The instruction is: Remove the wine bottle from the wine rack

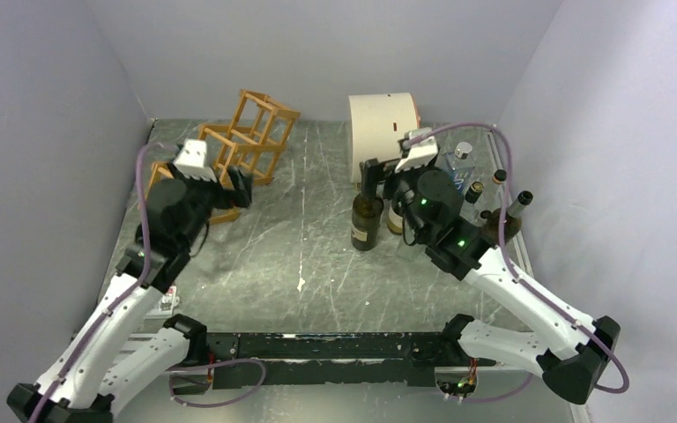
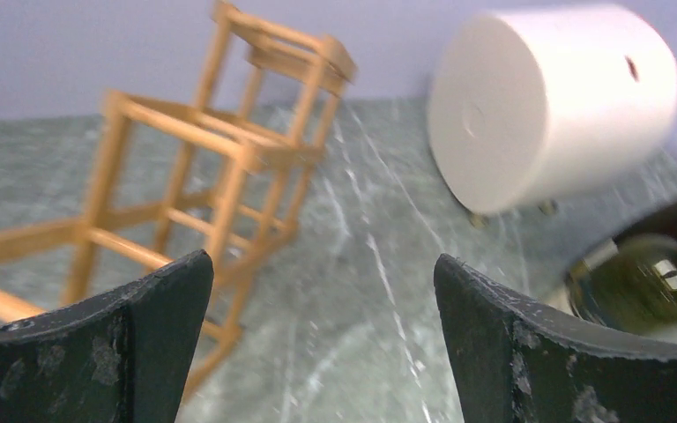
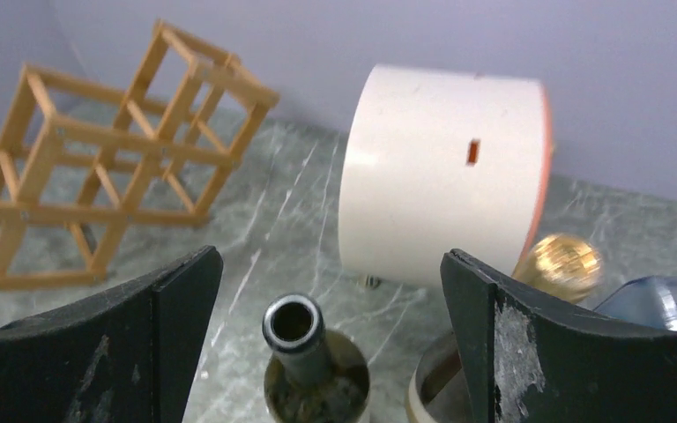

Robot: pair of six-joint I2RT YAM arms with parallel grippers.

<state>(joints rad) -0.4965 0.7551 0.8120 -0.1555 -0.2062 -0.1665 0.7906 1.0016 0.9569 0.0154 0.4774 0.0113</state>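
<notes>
**One Step Short of Finished: Letting Go**

From above, the wine bottle (image 1: 367,222) stood upright on the tabletop (image 1: 308,256), well apart from the wine rack (image 1: 251,141), and no bottle showed in the rack's cells. The right end effector (image 1: 381,179) hung at the bottle's neck, in front of the cream drum (image 1: 383,123). The left end effector (image 1: 236,189) sat close beside the rack's near end.

The left wrist view showed the left end effector (image 2: 323,264) spread wide with nothing between its fingers, facing the wine rack (image 2: 229,150).

The right wrist view showed the right end effector (image 3: 331,257) splayed open to either side of the wine bottle (image 3: 304,352), neither finger touching the neck. A gold-capped bottle (image 3: 562,260) stood just beside it.

By my reading, the removal was done and the step in hand was the release. The next move called for a clean lift or pull-back of the right arm. Both fingers needed to stay off the neck so the upright bottle was not tipped toward its neighbours.
</notes>
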